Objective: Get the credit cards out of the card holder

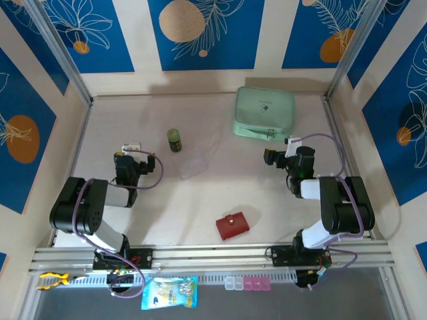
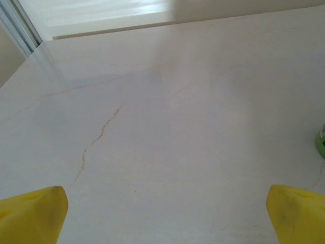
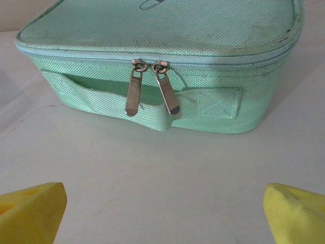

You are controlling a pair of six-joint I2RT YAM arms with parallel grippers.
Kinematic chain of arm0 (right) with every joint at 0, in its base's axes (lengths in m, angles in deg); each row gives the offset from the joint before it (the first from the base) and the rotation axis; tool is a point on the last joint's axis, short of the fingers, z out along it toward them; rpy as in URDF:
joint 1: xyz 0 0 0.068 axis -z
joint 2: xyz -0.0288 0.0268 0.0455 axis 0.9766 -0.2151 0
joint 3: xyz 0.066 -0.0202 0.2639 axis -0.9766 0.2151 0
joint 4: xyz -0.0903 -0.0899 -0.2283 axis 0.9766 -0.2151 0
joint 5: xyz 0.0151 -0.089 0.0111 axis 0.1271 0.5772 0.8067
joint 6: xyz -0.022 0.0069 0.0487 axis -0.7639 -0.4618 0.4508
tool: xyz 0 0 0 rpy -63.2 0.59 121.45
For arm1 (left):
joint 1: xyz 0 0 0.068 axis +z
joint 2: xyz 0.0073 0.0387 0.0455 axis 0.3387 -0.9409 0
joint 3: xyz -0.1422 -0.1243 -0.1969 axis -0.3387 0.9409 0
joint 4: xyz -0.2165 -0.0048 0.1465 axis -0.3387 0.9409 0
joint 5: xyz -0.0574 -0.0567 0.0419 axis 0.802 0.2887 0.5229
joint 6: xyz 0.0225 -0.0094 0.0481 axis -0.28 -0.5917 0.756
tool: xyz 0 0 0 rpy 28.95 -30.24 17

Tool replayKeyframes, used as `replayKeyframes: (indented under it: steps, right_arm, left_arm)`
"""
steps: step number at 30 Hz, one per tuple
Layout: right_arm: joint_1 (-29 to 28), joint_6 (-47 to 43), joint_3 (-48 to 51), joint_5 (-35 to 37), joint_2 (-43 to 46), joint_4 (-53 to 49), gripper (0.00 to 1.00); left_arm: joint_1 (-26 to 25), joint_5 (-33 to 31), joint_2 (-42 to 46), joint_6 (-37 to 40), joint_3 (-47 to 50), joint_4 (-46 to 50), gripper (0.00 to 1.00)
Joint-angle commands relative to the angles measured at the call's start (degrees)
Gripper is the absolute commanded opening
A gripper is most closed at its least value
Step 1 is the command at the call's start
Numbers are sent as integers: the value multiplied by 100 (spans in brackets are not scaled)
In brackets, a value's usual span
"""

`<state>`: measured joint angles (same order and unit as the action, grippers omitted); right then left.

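Note:
The card holder (image 1: 232, 225) is a small red wallet lying shut, snap tab on top, on the table near the front edge between the two arm bases. The credit cards are hidden. My left gripper (image 1: 130, 148) hovers at the left side of the table, far from the holder, and its yellow fingertips (image 2: 35, 213) stand wide open over bare tabletop. My right gripper (image 1: 292, 143) sits at the right and faces the mint-green case. It is open (image 3: 165, 216) with nothing between its fingers.
A mint-green zip case (image 1: 264, 112) (image 3: 162, 61) stands at the back right, its two zipper pulls facing the right wrist. A small green can (image 1: 175, 140) (image 2: 321, 140) and a clear plastic sheet (image 1: 197, 160) lie mid-table. Walls enclose the table on three sides.

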<state>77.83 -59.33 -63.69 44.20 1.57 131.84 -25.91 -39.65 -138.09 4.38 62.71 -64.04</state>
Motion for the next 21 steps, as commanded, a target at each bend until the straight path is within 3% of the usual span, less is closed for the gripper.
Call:
replayKeyframes:
  steps: [1, 21]
  right_arm:
    - [11, -79, -58, -192, -6, 105, 99]
    - [36, -62, -53, -240, -5, 108, 99]
  left_arm:
    - [57, 118, 12, 28, -93, -71, 100]
    - [57, 116, 8, 23, -95, -66, 100]
